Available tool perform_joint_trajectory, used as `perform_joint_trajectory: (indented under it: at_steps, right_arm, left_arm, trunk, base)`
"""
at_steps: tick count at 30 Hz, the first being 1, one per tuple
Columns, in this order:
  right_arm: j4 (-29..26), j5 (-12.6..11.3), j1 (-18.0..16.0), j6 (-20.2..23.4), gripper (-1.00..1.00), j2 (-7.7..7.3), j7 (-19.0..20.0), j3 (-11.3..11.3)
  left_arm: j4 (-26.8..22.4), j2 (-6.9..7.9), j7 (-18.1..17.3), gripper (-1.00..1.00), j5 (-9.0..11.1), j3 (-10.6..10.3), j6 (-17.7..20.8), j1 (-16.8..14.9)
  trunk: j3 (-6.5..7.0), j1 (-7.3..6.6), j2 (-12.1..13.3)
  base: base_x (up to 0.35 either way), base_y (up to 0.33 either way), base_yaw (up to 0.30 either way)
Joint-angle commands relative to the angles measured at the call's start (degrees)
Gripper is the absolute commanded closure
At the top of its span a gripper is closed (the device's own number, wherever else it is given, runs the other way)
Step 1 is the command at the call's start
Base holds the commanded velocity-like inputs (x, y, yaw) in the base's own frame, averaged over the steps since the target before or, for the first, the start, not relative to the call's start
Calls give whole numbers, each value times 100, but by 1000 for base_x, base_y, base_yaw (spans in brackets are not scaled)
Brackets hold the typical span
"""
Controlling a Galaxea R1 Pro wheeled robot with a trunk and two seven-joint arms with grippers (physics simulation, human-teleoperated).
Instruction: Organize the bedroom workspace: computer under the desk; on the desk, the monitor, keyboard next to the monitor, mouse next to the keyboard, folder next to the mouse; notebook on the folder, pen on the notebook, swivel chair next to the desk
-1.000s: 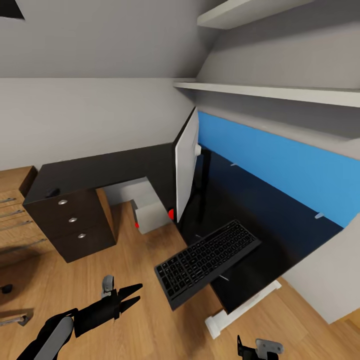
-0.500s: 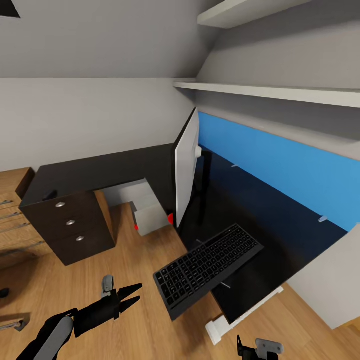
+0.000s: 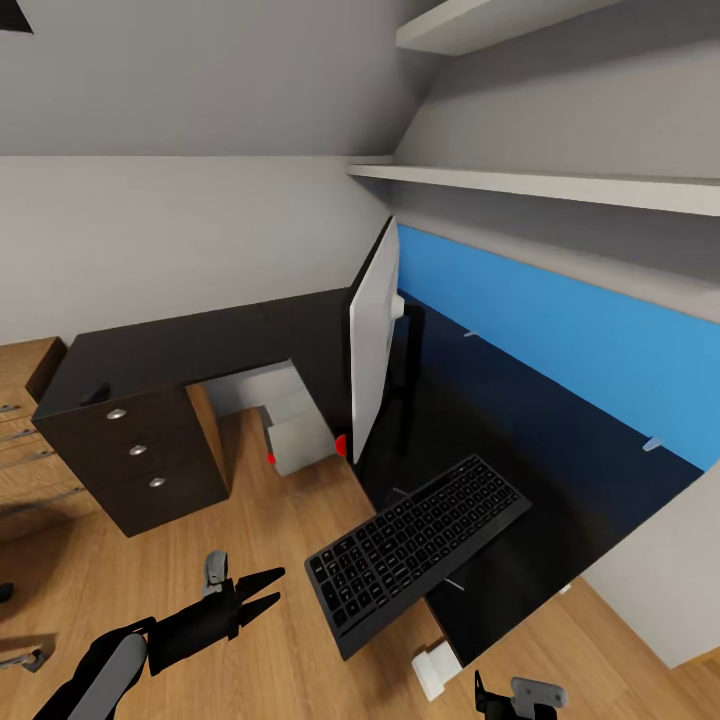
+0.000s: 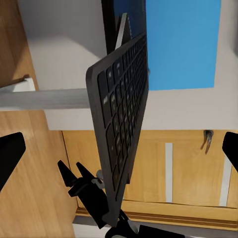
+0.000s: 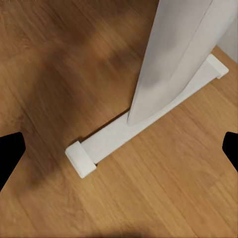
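The black L-shaped desk (image 3: 200,345) carries the monitor (image 3: 374,340), which I see nearly edge-on with its pale back toward me. In front of the monitor lies the keyboard (image 3: 420,540), (image 4: 121,119), its near end hanging over the desk's front edge. Under the desk stands the light grey computer (image 3: 298,440). A small black thing that looks like the mouse (image 3: 95,393) rests on the desk's left end, above the drawers. My left gripper (image 3: 262,590) hovers open over the floor, left of the keyboard. My right gripper (image 3: 505,695) is low by the desk leg (image 5: 163,74), its fingers (image 5: 10,153) spread open.
A black three-drawer unit (image 3: 135,460) holds up the desk's left end. The blue back panel (image 3: 560,335) and white shelves (image 3: 540,185) rise behind the desk. The white leg's foot (image 5: 114,141) lies on the wooden floor (image 3: 250,500). A light wooden chest (image 3: 25,440) stands at the far left.
The whole head view has shifted a little, so the camera has moved: desk, drawers and keyboard sit slightly differently in the picture. Both grippers hold the same pose.
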Motion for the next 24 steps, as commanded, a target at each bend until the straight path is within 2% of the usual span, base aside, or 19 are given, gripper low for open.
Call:
perform_joint_trajectory:
  at_steps: [1, 24]
  right_arm:
    - [9, 59, -6, -18, -100, 1, -38, -31]
    - [1, 59, -2, 2, -100, -25, -45, -28]
  left_arm:
    - [2, 4, 2, -100, 36, -11, 30, -4]
    - [17, -22, 2, -100, 56, -13, 30, -4]
  trunk:
    - [-5, 0, -3]
    - [-5, 0, -3]
  base:
    - [9, 0, 0]
    - [1, 0, 0]
